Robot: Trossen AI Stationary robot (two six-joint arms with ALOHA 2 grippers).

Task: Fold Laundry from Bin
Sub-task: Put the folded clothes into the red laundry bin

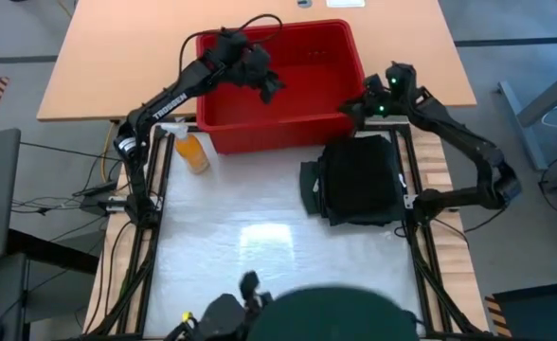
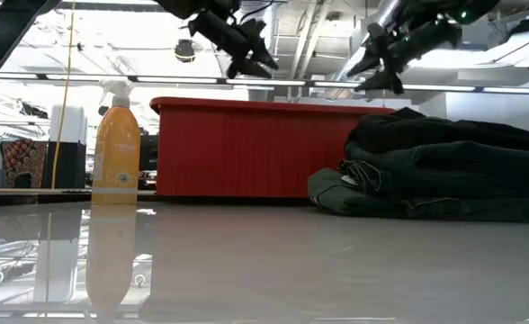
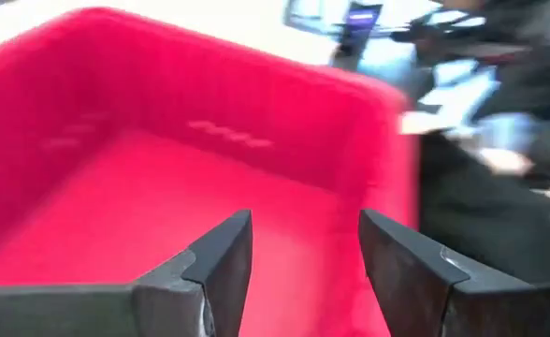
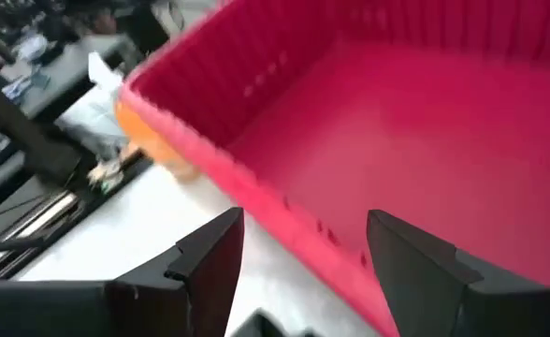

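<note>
The red bin (image 1: pixel 288 90) sits toward twelve o'clock on the table (image 1: pixel 231 227), and its floor, as both wrist views show it, looks bare red. The laundry (image 1: pixel 354 180) lies in a dark stack on the table just outside the bin's near wall, at about two o'clock from the table's middle; in the low view the stack (image 2: pixel 444 171) reads as several folded layers, though the separate garments are hard to tell apart. The left gripper (image 1: pixel 267 83) hangs above the bin's interior, fingers (image 3: pixel 224 257) spread apart and holding nothing. The right gripper (image 1: pixel 359 106) hovers over the bin's right-hand near corner, just at twelve o'clock from the stack, its fingers (image 4: pixel 214 257) likewise apart and empty. An orange spray bottle (image 1: pixel 191 150) stands on the table just outside the bin's left near corner, at about ten o'clock.
</note>
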